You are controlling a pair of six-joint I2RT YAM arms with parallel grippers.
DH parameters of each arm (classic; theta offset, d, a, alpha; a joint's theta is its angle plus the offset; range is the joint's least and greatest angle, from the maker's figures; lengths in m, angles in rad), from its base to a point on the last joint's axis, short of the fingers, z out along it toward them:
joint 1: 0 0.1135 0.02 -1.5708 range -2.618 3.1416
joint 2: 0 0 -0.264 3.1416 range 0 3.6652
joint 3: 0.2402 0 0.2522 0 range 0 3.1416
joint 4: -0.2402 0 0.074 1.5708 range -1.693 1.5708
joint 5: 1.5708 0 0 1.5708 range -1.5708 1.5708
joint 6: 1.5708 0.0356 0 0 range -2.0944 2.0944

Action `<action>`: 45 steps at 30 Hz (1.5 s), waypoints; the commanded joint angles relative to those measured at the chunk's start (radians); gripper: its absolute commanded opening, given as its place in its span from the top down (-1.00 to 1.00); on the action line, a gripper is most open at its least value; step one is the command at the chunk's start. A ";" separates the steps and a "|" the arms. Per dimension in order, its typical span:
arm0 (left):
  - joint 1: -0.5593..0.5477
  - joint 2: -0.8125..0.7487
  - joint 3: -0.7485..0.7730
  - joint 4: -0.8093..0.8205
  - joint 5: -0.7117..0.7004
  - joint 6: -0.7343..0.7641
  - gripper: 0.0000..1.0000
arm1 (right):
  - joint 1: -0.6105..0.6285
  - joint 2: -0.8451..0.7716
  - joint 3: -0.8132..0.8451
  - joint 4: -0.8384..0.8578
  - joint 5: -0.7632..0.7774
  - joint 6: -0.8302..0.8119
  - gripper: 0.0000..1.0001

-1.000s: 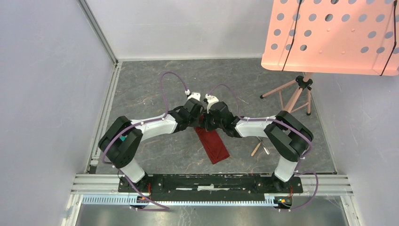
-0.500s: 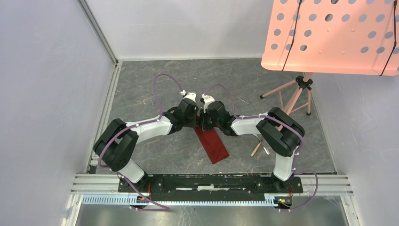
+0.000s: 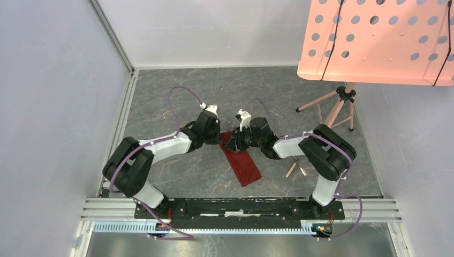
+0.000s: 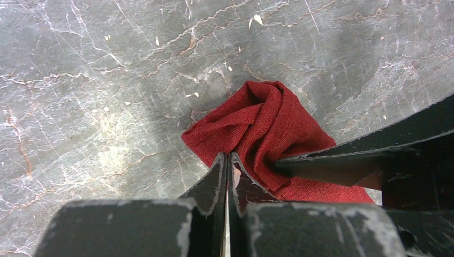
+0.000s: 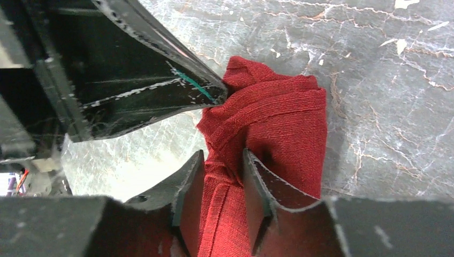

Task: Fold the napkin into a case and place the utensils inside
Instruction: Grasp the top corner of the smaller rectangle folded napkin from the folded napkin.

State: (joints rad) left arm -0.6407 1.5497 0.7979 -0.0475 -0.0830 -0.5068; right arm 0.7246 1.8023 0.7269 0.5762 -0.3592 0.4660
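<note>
The left fingers are pressed together with only a hairline gap. Their tips sit at the near edge of the napkin's bunched end, and a thin fold appears to be pinched between them. The right fingers are a little apart and are opening around the same cloth, without clamping it. The 2 pairs meet at this 1 end of the napkin. In the left wrist view a right finger comes in from the right and presses into the folds just beside the left tips. In the right wrist view a left fingertip touches the top of the crumpled cloth.

That end is gathered into a twisted lump, lifted slightly off the grey marbled table. From there the rest of the napkin runs as a narrow flat strip, slanting toward the near edge, between the 2 arms. It lies near the middle of the table.

The utensils lie on the table to the right of the strip, well apart from it and just beside the right arm's elbow. They are too small to tell apart. At the far right stands a pink perforated stand on thin tripod legs, away from both arms.
</note>
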 commanded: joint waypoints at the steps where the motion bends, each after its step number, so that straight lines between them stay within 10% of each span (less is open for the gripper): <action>1: 0.006 -0.041 -0.005 0.041 0.017 -0.040 0.95 | 0.002 -0.061 -0.009 0.047 -0.028 -0.028 0.20; 13: 0.006 -0.041 0.007 0.035 0.057 -0.050 0.95 | 0.005 0.062 0.057 0.074 0.015 0.053 0.38; 21: 0.003 -0.034 -0.018 0.093 0.136 -0.144 0.95 | 0.057 0.117 0.030 0.283 0.231 0.226 1.00; 45: 0.059 -0.093 -0.055 0.025 0.110 -0.118 0.95 | -0.039 -0.025 -0.050 0.173 -0.086 0.140 -0.02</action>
State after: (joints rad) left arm -0.5873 1.4937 0.7460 -0.0383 0.0093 -0.6209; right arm 0.7219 1.8259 0.6884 0.7498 -0.3939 0.6235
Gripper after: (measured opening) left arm 0.033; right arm 0.505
